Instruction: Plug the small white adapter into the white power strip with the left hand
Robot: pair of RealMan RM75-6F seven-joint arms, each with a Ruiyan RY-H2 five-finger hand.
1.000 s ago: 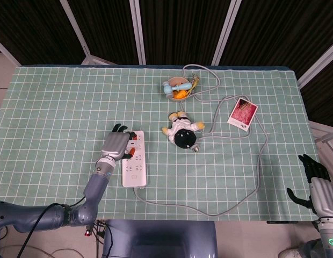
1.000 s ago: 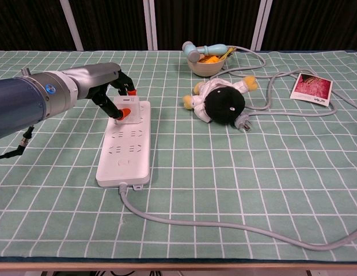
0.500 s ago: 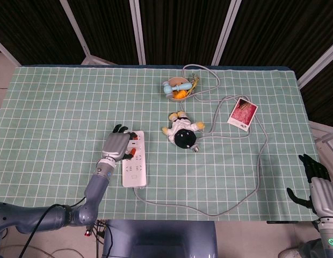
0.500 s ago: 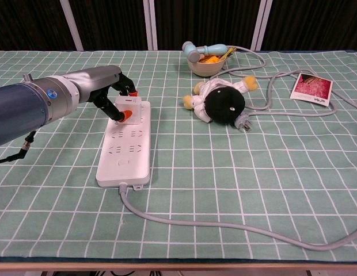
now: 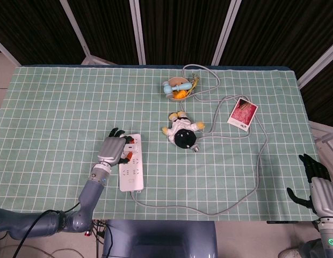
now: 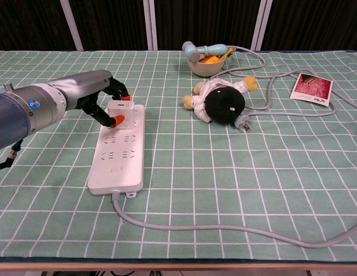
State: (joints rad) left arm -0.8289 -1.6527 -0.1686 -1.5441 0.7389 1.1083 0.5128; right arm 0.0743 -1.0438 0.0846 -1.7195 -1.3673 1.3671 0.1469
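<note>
The white power strip (image 5: 130, 165) (image 6: 117, 150) lies lengthwise on the green checked cloth, left of centre. A small white adapter (image 6: 120, 109) stands on the strip's far end. My left hand (image 5: 114, 149) (image 6: 102, 99) comes in from the left and pinches the adapter between its orange-tipped fingers (image 6: 116, 121). Whether the adapter's pins are fully seated is hidden from view. My right hand (image 5: 316, 184) hangs off the table's near right corner with its fingers apart and nothing in it.
The strip's grey cable (image 6: 224, 225) loops along the front edge and up the right side. A black and white plush doll (image 5: 183, 130) (image 6: 222, 100) lies at centre. Behind it sits a bowl (image 5: 180, 89) (image 6: 205, 61) with toys. A photo card (image 5: 243, 114) (image 6: 312, 88) lies far right.
The power strip has slid left and slightly toward me, with the adapter and my left hand moving along with it. My right hand has not moved.
</note>
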